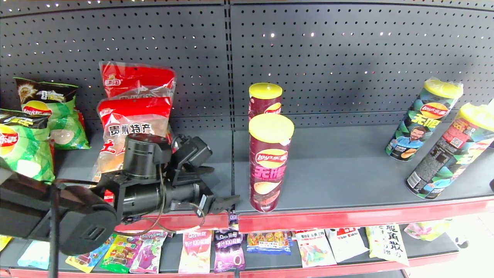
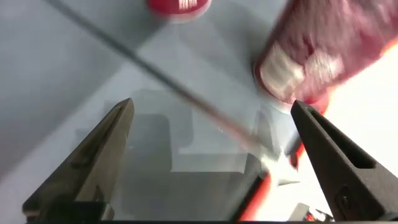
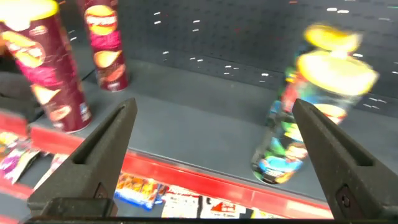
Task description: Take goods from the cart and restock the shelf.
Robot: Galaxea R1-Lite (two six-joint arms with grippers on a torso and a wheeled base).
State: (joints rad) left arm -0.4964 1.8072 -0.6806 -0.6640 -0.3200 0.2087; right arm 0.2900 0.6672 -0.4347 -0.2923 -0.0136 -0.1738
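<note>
Two maroon chip cans with yellow lids stand upright mid-shelf, one at the front edge point(image 1: 270, 162) and one behind it point(image 1: 265, 101). My left gripper point(image 1: 224, 185) hovers open and empty at the shelf's front lip, just left of the front can. In the left wrist view the left gripper point(image 2: 212, 104) holds nothing, and the front can point(image 2: 317, 50) lies beyond one fingertip. My right gripper point(image 3: 214, 104) is open and empty, facing the shelf, with the maroon cans point(image 3: 53, 68) to one side and two green-patterned cans point(image 3: 311, 118) to the other.
The green-patterned cans point(image 1: 424, 119) point(image 1: 449, 150) lean at the shelf's right end. Red snack bags point(image 1: 131, 116) and green chip bags point(image 1: 27, 135) fill the left. The shelf has a red front lip point(image 1: 347, 216) and a pegboard back. Candy packets point(image 1: 231, 247) lie on the lower shelf.
</note>
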